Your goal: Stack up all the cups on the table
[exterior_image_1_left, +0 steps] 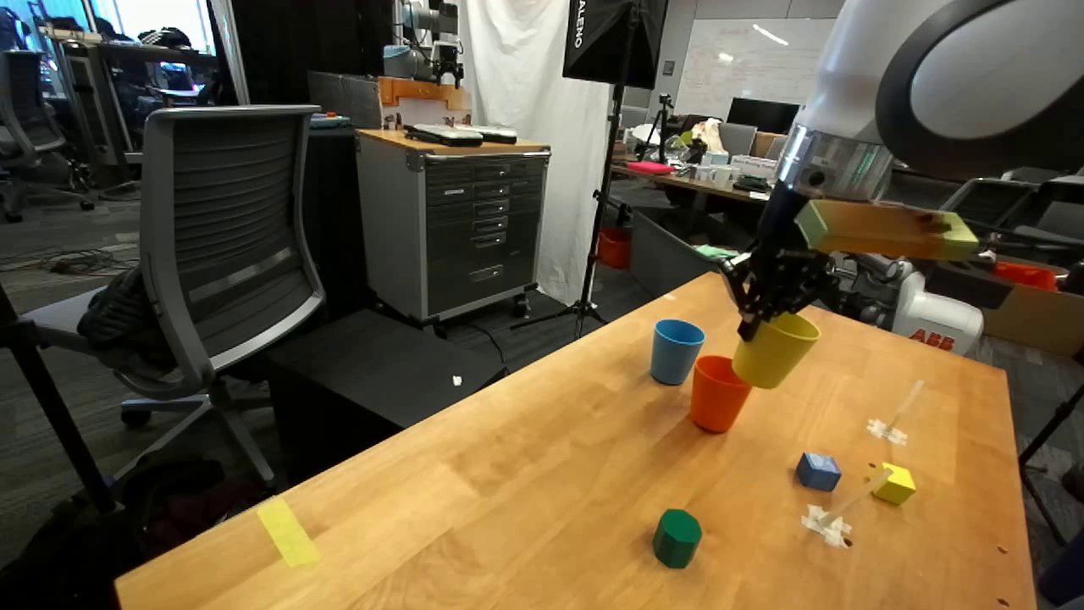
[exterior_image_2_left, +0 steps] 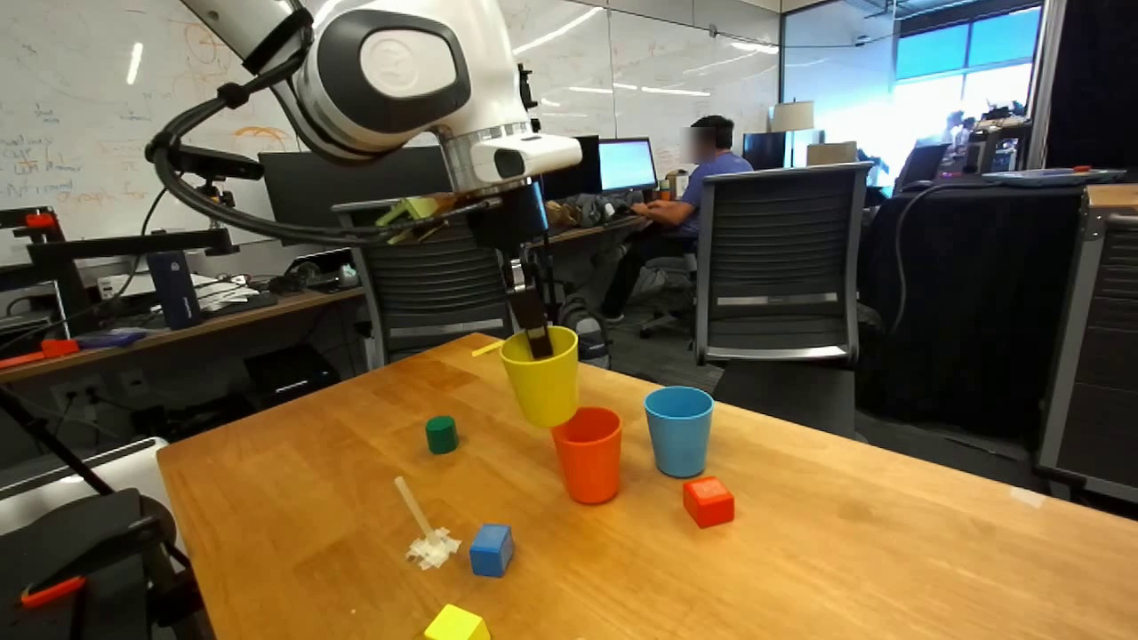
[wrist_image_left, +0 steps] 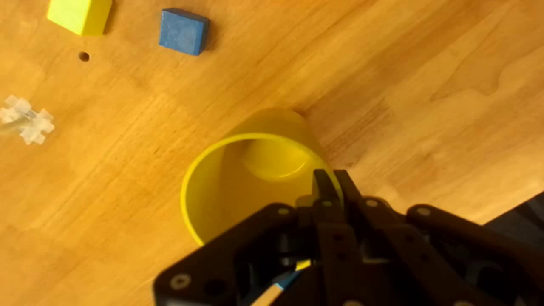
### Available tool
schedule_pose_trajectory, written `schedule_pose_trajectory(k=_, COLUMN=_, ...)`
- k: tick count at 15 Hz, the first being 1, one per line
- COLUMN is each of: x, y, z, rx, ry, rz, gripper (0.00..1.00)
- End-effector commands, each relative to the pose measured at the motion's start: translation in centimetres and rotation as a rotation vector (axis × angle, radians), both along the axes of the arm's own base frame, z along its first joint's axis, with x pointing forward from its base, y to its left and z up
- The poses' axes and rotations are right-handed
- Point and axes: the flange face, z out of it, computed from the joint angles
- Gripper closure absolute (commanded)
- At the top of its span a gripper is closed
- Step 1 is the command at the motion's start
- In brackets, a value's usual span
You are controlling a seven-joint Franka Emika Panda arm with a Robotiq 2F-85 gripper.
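Note:
My gripper (wrist_image_left: 332, 172) is shut on the rim of the yellow cup (wrist_image_left: 238, 187), one finger inside and one outside. The yellow cup is tilted and held above the table (exterior_image_1_left: 508, 483), as both exterior views show (exterior_image_1_left: 779, 354) (exterior_image_2_left: 544, 387). Its lower part overlaps the upper edge of the orange-red cup (exterior_image_1_left: 716, 398) (exterior_image_2_left: 592, 464) in both; I cannot tell whether they touch. The orange-red cup stands upright on the table, mouth up. The blue cup (exterior_image_1_left: 675, 354) (exterior_image_2_left: 678, 433) stands upright close beside it. The wrist view does not clearly show these two cups.
Blue block (exterior_image_1_left: 818, 472), yellow block (exterior_image_1_left: 896, 484) and green block (exterior_image_1_left: 677, 539) lie on the table. A red block (exterior_image_2_left: 709, 501) lies near the blue cup. Thin sticks (exterior_image_1_left: 904, 407) (exterior_image_2_left: 414, 507) stand up from taped spots. The table's edge runs behind the blue cup.

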Motion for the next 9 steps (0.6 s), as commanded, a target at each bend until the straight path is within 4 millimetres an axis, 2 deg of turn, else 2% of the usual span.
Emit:
schedule_pose_trajectory(k=1, x=1.3, y=-0.3, z=3.1, rx=0.022, ry=-0.006, rz=-0.044, gripper=0.99)
schedule_pose_trajectory(k=5, x=2.0, y=-0.6, z=3.9, rx=0.027, ry=-0.002, rz=-0.057, gripper=0.99)
schedule_pose_trajectory(k=9, x=3.0, y=-1.0, z=3.2, rx=0.033, ry=-0.016, rz=-0.076, gripper=0.99)
